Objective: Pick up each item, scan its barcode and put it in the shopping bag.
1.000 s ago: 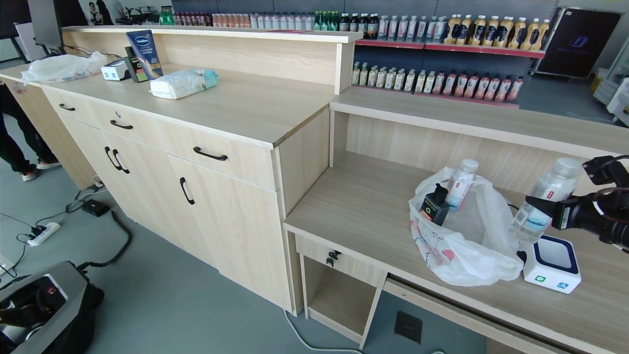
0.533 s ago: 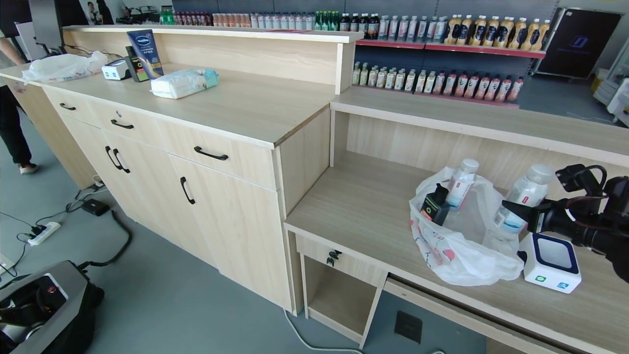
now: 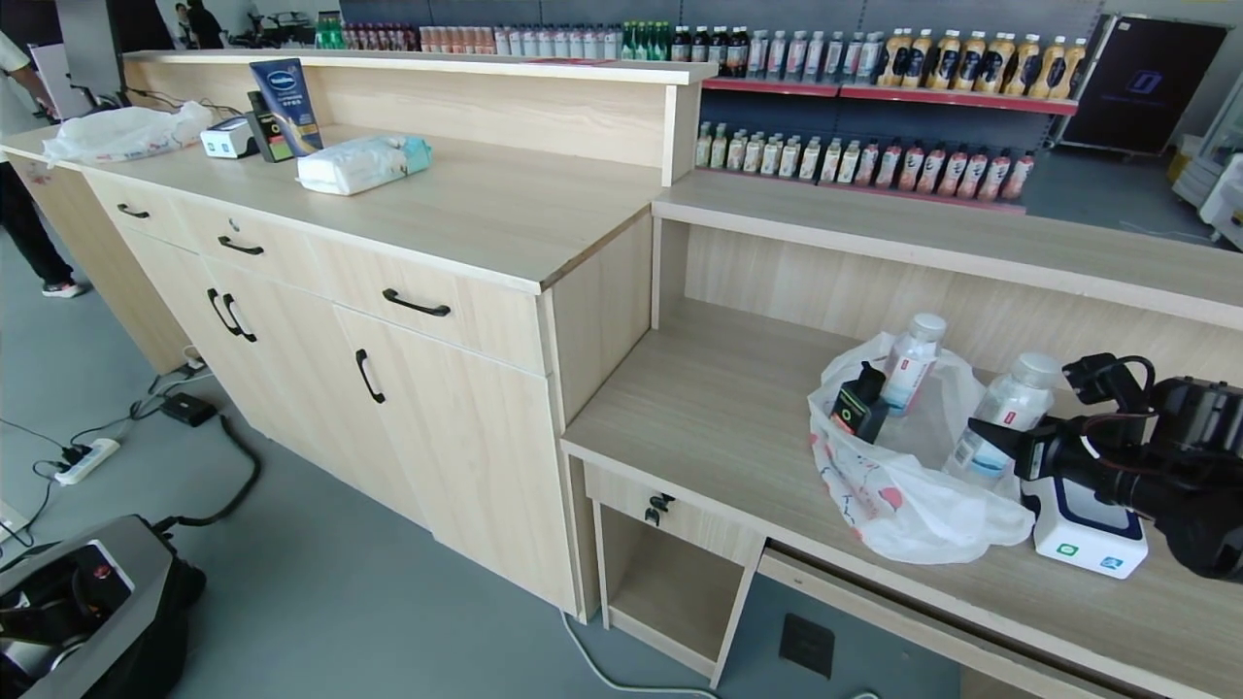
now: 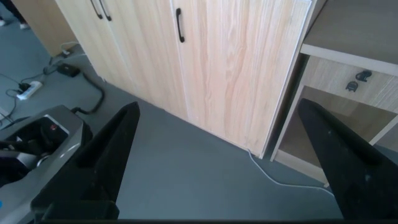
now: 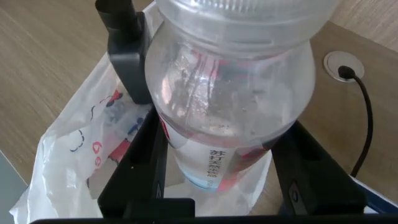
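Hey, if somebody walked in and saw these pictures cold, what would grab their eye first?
The right hand grips a clear plastic bottle with a white cap at the mouth of the white plastic shopping bag on the low wooden desk. A second capped bottle and a black box already stand in that bag, and a white square scanner sits beside it.

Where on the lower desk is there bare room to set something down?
The lower wooden desk lies bare from its left edge to the white plastic shopping bag. Crowded on the right: the bag, the right gripper holding a clear water bottle at its opening, and the white square scanner sit close together.
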You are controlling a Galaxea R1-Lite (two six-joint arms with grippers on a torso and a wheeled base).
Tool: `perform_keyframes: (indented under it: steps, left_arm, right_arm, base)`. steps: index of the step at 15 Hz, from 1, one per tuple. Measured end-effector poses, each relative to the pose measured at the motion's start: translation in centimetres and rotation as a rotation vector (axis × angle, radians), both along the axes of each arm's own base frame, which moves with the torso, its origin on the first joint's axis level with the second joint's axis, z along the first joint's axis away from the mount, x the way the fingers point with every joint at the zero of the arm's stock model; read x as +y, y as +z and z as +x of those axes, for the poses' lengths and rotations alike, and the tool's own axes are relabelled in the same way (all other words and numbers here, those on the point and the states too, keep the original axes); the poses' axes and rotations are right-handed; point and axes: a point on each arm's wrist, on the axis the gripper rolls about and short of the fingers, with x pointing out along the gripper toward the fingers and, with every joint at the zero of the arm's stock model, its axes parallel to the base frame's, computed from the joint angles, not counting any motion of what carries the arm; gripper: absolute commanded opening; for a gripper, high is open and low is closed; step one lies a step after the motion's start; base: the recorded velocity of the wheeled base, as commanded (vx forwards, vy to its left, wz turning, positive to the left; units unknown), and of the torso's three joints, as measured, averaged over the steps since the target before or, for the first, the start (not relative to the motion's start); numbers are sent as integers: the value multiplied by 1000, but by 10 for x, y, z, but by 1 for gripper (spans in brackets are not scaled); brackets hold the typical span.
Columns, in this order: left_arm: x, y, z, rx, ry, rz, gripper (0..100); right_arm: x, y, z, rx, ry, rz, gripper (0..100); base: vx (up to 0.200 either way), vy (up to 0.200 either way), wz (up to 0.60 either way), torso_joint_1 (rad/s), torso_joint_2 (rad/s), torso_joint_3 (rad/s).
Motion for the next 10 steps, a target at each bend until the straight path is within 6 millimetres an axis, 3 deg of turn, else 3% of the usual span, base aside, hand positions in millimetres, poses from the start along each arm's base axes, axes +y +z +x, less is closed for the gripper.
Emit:
perform_keyframes:
  steps: [10]
  left_arm:
    - [0, 0, 0, 0, 0, 0, 100]
  right_arm:
    - [8, -31, 18, -13, 33, 9, 0]
  base:
    - [0, 0, 0, 0, 0, 0]
